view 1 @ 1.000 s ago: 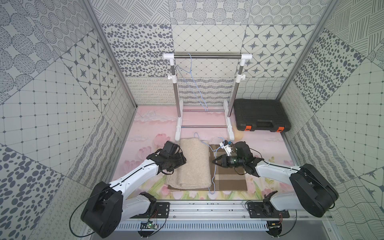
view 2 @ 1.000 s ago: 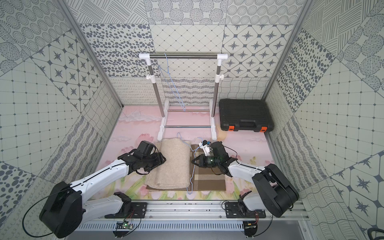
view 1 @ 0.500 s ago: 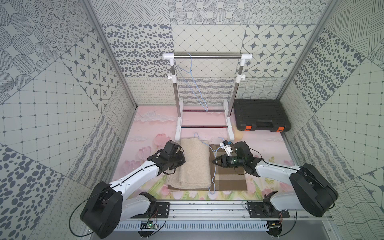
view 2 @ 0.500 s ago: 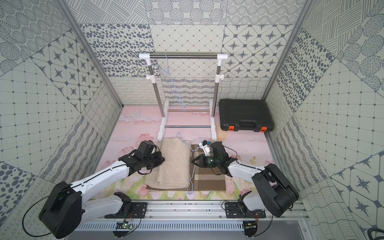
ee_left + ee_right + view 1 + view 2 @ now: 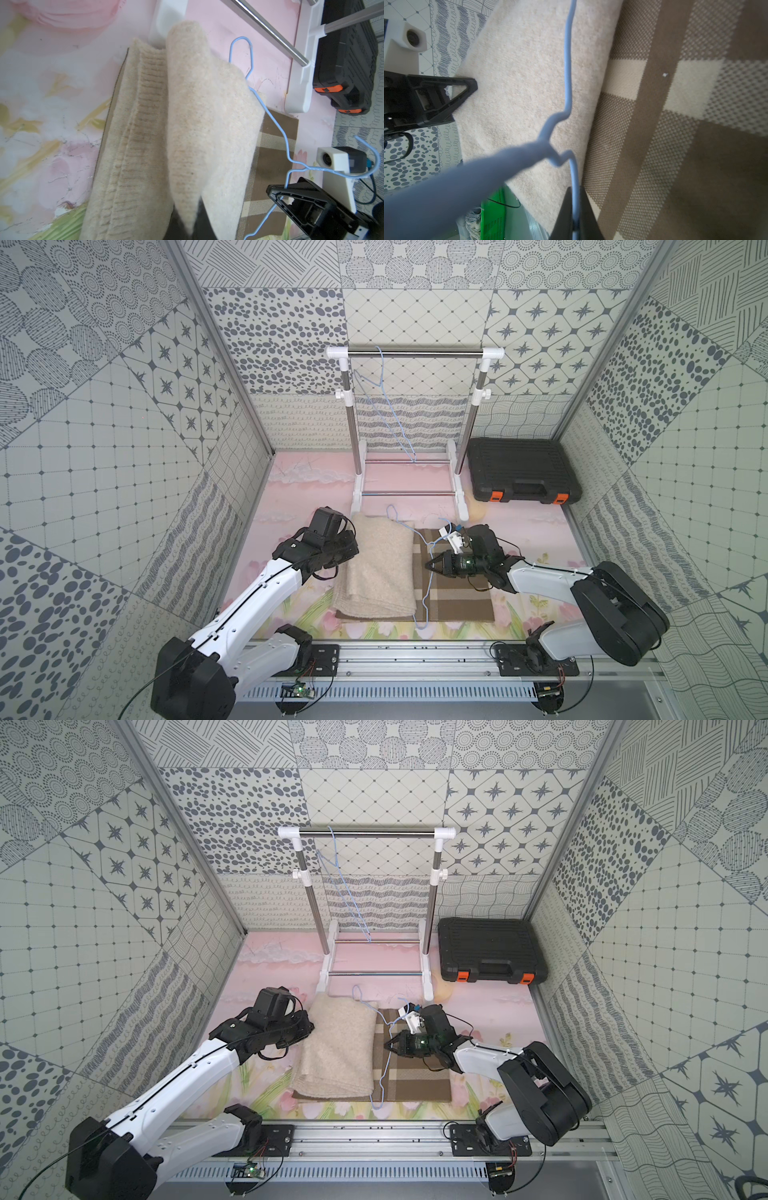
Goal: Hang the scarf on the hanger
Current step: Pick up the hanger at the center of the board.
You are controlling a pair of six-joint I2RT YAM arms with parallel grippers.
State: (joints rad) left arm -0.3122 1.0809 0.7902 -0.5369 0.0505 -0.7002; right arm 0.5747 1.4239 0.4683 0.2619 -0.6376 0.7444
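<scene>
A folded beige scarf (image 5: 380, 568) (image 5: 336, 1052) lies on a brown plaid mat (image 5: 457, 597). My left gripper (image 5: 353, 549) (image 5: 309, 1029) sits at the scarf's left edge, shut on its top layer. The left wrist view shows that layer (image 5: 207, 124) lifted off the folds beneath, pinched in the gripper (image 5: 192, 228). A thin blue wire hanger (image 5: 275, 124) (image 5: 568, 62) lies along the scarf's right edge, partly over the mat. My right gripper (image 5: 432, 566) (image 5: 388, 1044) (image 5: 576, 218) is shut on its wire.
A clothes rack (image 5: 415, 352) stands behind the mat, with a second blue wire hanger (image 5: 390, 406) hooked on its rail. A black toolbox (image 5: 523, 468) lies at the back right. Patterned walls close in on three sides.
My left gripper has shut on the scarf's left edge and raised its top layer a little. The right gripper has stayed still on the hanger.
</scene>
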